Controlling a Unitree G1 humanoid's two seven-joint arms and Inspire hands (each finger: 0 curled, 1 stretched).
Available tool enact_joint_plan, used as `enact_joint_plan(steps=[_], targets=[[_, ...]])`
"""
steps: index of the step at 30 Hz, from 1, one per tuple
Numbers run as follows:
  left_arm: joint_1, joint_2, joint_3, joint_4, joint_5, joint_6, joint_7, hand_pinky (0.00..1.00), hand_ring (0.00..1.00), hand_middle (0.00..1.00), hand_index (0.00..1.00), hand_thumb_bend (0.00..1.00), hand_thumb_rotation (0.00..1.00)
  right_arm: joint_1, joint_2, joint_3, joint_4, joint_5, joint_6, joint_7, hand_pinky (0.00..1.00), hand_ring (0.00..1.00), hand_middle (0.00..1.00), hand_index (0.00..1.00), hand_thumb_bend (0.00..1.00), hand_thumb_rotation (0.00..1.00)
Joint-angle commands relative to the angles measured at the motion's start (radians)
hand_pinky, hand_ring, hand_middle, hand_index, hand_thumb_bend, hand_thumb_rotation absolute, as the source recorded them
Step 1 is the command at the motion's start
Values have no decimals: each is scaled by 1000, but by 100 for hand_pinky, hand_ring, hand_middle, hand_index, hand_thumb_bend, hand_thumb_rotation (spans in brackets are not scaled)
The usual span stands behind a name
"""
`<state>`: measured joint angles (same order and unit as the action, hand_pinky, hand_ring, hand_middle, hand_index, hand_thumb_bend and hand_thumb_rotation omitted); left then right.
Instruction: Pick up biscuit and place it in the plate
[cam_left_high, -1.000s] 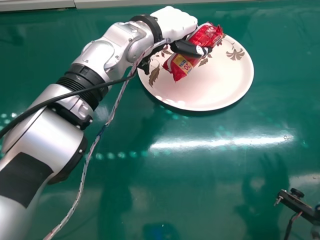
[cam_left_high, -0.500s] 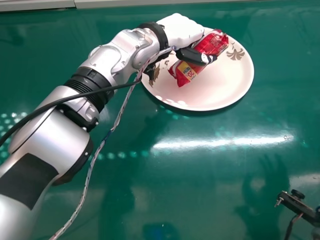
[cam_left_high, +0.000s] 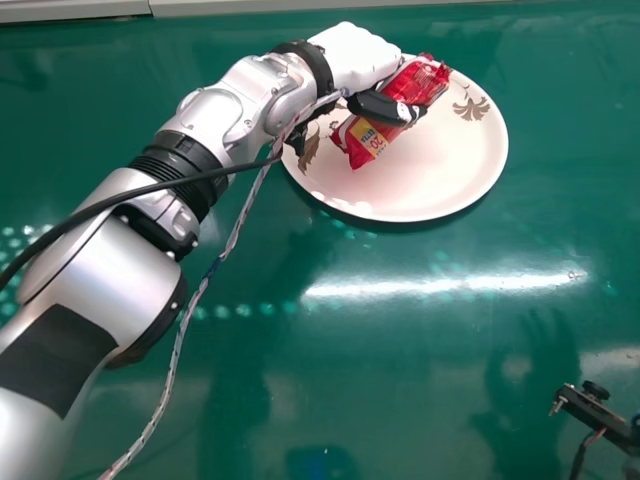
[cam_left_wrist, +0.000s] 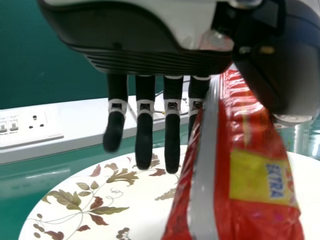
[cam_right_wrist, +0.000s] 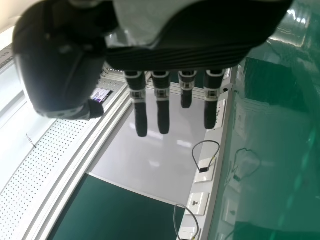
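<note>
we see the biscuit packet (cam_left_high: 420, 82) over the far left part of the plate (cam_left_high: 430, 190), lying at a slant, its yellow patch toward the near end. our left hand (cam_left_high: 355, 55) grips it, the thumb pressed along one side and the straight fingers reaching down on the other. we cannot tell whether the packet touches the plate. the plate is pale, with brown and green leaves printed on it, and sits at the far side of the green, shiny table (cam_left_high: 350, 360).

our right hand (cam_right_wrist: 180, 55) is open in the right wrist view, its fingers straight and the thumb standing apart. a dark cable (cam_left_high: 180, 184) runs along our left arm, and a dark bracket (cam_left_high: 595, 412) shows at the head view's lower right.
</note>
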<state>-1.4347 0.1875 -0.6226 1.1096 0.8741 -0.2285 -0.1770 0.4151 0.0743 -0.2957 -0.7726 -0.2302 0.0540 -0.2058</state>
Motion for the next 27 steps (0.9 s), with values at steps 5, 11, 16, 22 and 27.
enact_joint_plan(steps=[5,11,16,22,27], targets=[[-43,-14,-39,10,27,18,-26,27,38,47,52,50,0,18,10,-8,-12,9,-4,-1,76,81,83,80,49,30],[-57,-1,-99,21,76,3,-53,97,98,99,99,93,84,18,3,-16,-6,19,-13,1,75,81,83,80,50,30],[-56,-4,-112,33,78,9,-21,100,100,100,100,94,91,15,1,-18,-9,11,-3,0,76,81,83,79,49,30],[-60,-6,-127,39,82,18,-16,100,100,100,100,92,91,12,2,-21,-6,19,-4,2,75,81,83,80,49,29],[-56,2,-123,34,75,9,4,100,100,100,100,92,94,9,0,-21,-7,17,-1,2,75,81,83,80,50,29]])
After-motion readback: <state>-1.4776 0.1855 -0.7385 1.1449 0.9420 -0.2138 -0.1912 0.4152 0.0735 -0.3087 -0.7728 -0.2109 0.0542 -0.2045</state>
